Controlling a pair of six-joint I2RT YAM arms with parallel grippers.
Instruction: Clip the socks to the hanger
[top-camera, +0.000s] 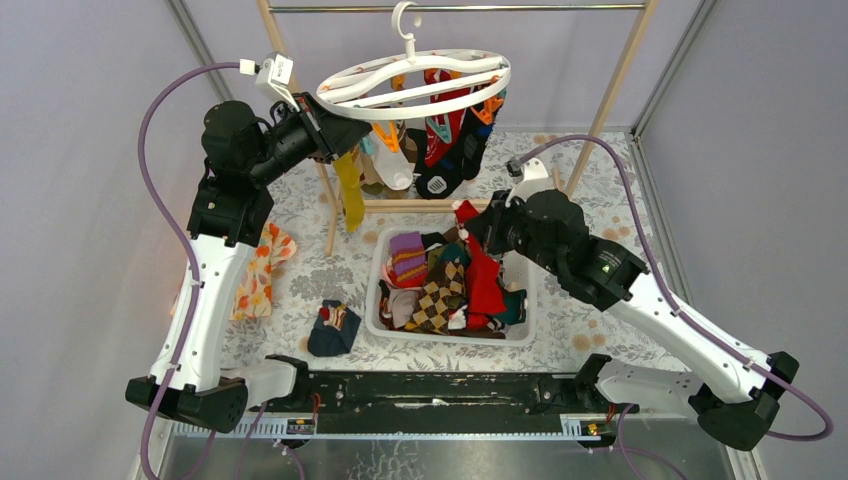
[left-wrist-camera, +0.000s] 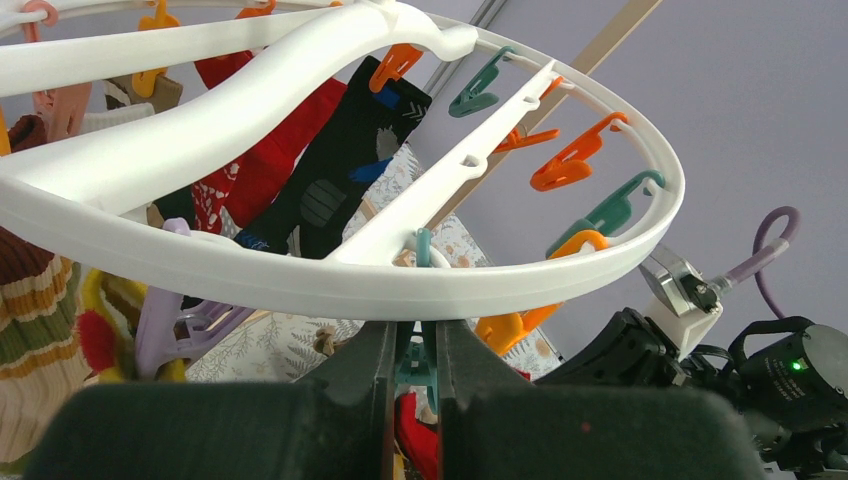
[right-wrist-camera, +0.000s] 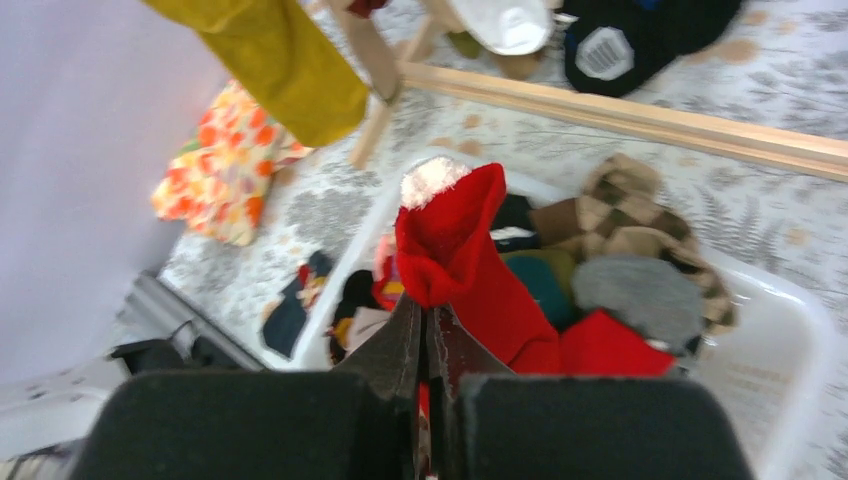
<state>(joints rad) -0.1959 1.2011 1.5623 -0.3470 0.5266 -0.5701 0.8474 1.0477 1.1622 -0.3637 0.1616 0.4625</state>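
From my remote station: the left gripper (top-camera: 352, 128) is raised to the near rim of the white ring hanger (top-camera: 365, 85), which hangs by its hook from the metal rod of the wooden rack (top-camera: 620, 70). In the left wrist view its fingers (left-wrist-camera: 372, 372) stand narrow, pinched on a teal clip (left-wrist-camera: 416, 362) that dangles just under the hanger's rim (left-wrist-camera: 300, 275). Orange and teal clips ring the rest of the oval, and a black sock (left-wrist-camera: 335, 170) and red ones hang from the far side.

The right gripper (top-camera: 478, 232) hovers over the white basket (top-camera: 450, 338), jaws closed flat on a red sock (top-camera: 485, 280) with a white fuzzy end (the wrist view shows it best), its length trailing down into the pile. That sock (right-wrist-camera: 460, 250) rises from between the closed fingers (right-wrist-camera: 395, 350).

In the basket lie a purple striped sock (top-camera: 407, 258) and a brown argyle sock (top-camera: 437, 295). A yellow sock (top-camera: 350, 190) hangs at the hanger's left. A dark sock (top-camera: 333, 328) lies on the table beside the basket, and an orange-flowered cloth (top-camera: 262, 270) lies by the left arm.
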